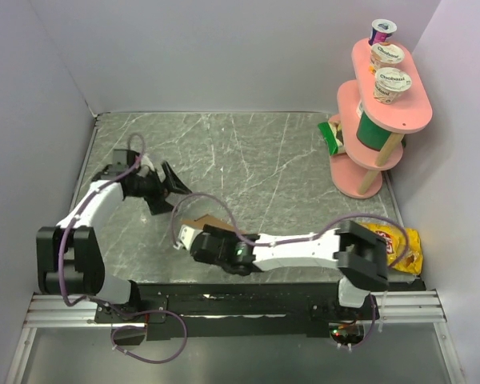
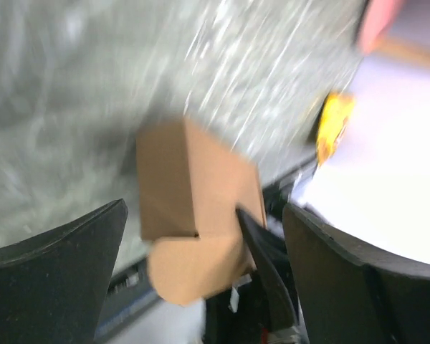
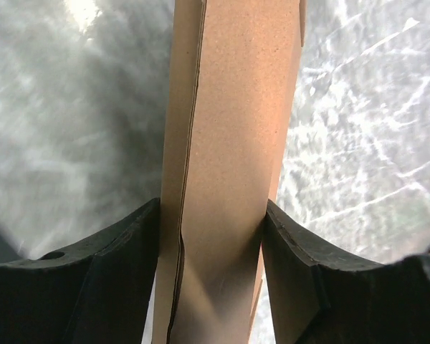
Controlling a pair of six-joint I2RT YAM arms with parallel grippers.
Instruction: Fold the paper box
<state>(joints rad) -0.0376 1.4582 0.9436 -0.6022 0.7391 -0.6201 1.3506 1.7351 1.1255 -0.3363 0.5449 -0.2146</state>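
I read "Chobani" on the white yogurt cups on the pink three-level stand. My right arm reaches low to the left. My right gripper clamps the plain brown cardboard paper box over the near middle of the grey marbled table. My left gripper is near the box, jaws wide, holding nothing.

There are 1 paper box, 3 yogurt cups, 1 yellow bag.
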